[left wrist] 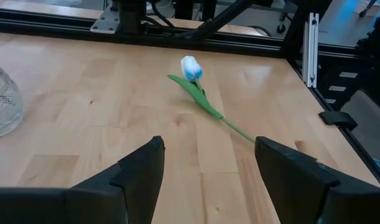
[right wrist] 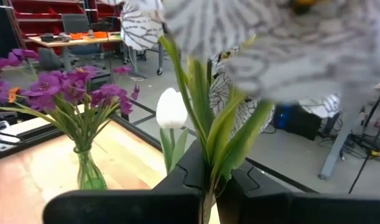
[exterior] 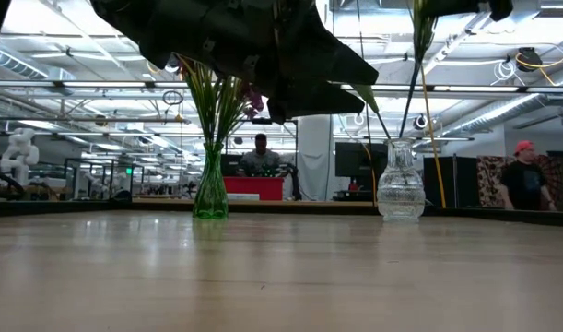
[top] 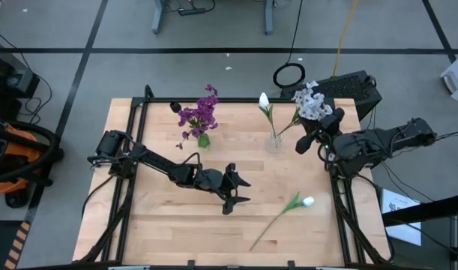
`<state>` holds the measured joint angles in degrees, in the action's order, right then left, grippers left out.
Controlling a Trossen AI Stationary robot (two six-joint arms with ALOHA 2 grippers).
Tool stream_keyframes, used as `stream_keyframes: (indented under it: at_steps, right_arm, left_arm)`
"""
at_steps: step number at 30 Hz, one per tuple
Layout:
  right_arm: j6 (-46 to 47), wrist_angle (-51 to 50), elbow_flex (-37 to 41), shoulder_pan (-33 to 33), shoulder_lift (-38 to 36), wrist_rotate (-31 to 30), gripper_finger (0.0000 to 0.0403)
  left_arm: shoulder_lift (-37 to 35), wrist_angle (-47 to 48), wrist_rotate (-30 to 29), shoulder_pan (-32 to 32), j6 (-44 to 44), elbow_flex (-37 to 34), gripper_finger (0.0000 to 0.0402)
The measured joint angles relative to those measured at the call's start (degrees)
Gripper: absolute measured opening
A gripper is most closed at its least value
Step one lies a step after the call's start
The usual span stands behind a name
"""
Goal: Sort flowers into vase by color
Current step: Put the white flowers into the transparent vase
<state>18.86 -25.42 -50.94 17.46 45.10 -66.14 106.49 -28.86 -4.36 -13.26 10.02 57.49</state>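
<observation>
My right gripper (top: 312, 129) (right wrist: 209, 186) is shut on a flower with a pale grey-lilac blossom cluster (top: 311, 101) (right wrist: 270, 37), beside the clear vase (top: 273, 142) (exterior: 400, 184). That vase holds a white tulip (top: 264, 100) (right wrist: 171, 109). Purple flowers (top: 201, 112) (right wrist: 71, 93) stand in a green vase (top: 204, 140) (exterior: 210, 189). Another white tulip (top: 307, 201) (left wrist: 191, 67) lies flat on the table. My left gripper (top: 242, 191) (left wrist: 208, 168) hovers open above the table's middle, pointing at that tulip and short of it. My right gripper pinches the pale flower's green stem and leaves (right wrist: 209, 163) between its two fingers, a little below the blossom cluster. The fingers come nearly level from the table's right side and lie across the stem. The flower stands roughly upright, its blossoms above the fingers, and its lower stem (top: 287, 127) slants toward the clear vase's mouth.
A black frame rail (top: 139, 135) borders the wooden tabletop (top: 176, 225). A black box (top: 352, 88) sits past the far right corner. People (exterior: 260, 152) and workbenches show in the room beyond.
</observation>
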Motion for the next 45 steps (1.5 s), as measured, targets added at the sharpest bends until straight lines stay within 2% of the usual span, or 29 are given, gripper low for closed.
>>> stream_keyframes:
  at_steps: [11, 34, 45]
  right_arm:
    - [1.66, -0.52, 0.00, -4.57, 2.69, 0.83, 0.0006]
    - [8.89, -1.81, 0.00, -12.10, 9.52, 9.65, 0.0010]
    - [11.15, -2.39, 0.00, -13.93, 13.41, 9.65, 0.0011]
  left_arm:
    - [-0.02, 0.33, 0.00, 0.00, 0.02, 0.00, 0.0255]
    - [-0.01, 1.57, -0.02, 0.00, 0.03, 0.00, 0.0255]
    - [-0.01, 1.60, -0.02, 0.00, 0.03, 0.00, 0.0255]
